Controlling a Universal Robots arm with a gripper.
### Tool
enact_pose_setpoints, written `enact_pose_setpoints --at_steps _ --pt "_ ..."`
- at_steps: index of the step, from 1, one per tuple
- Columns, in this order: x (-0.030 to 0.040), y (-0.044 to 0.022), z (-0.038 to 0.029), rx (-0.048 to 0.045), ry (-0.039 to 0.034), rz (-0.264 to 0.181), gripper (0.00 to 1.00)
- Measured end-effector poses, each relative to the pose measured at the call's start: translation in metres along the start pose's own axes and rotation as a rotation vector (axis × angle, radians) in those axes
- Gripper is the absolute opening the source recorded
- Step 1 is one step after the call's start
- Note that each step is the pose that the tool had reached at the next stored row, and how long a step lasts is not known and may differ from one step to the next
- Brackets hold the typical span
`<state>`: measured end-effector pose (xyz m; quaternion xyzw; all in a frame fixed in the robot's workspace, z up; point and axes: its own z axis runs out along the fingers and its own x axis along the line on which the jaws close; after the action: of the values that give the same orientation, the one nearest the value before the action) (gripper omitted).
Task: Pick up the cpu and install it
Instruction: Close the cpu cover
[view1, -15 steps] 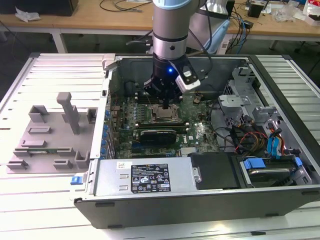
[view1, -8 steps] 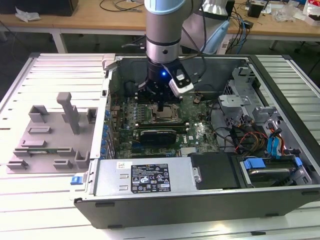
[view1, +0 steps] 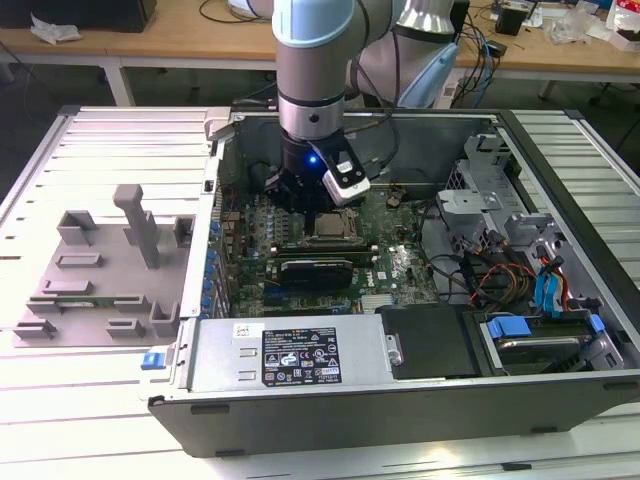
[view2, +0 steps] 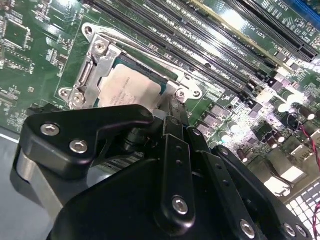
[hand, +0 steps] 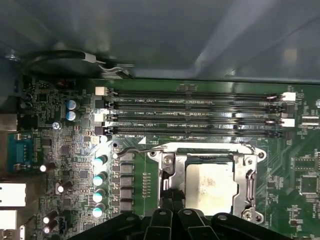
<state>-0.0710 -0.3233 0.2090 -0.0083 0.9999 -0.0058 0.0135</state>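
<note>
Claw (view2: 169, 111) hovers just above the cpu (view2: 129, 89) in its socket (view2: 92, 67); the claw is shut.

Exterior view: raised, mid-distance, looking obliquely down into open case (view1: 400, 415). First wrist view: close, square-on above board (hand: 65, 145). Second wrist view: closer, slanted across it. Both wrist views share socket (hand: 251, 172) and cpu (hand: 209, 187).

I count one cpu (hand: 209, 186), one metal socket frame (hand: 250, 175), eight long memory slots (hand: 190, 106), one grey tray (view1: 60, 300), one computer case (view1: 400, 415).
</note>
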Motion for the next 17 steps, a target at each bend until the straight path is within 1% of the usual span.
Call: enact_pose_setpoints --at_steps 2,4,9,17 --pt "0.0000 0.0000 0.0004 -0.0001 -0.0001 0.000 0.11" --pt "0.0006 0.0000 0.0040 0.0002 0.0001 0.000 0.11" --pt "0.0007 0.0001 0.0056 0.0001 0.0001 0.000 0.11" --pt "0.0008 0.0001 0.0063 -0.0002 -0.0001 0.000 0.11"
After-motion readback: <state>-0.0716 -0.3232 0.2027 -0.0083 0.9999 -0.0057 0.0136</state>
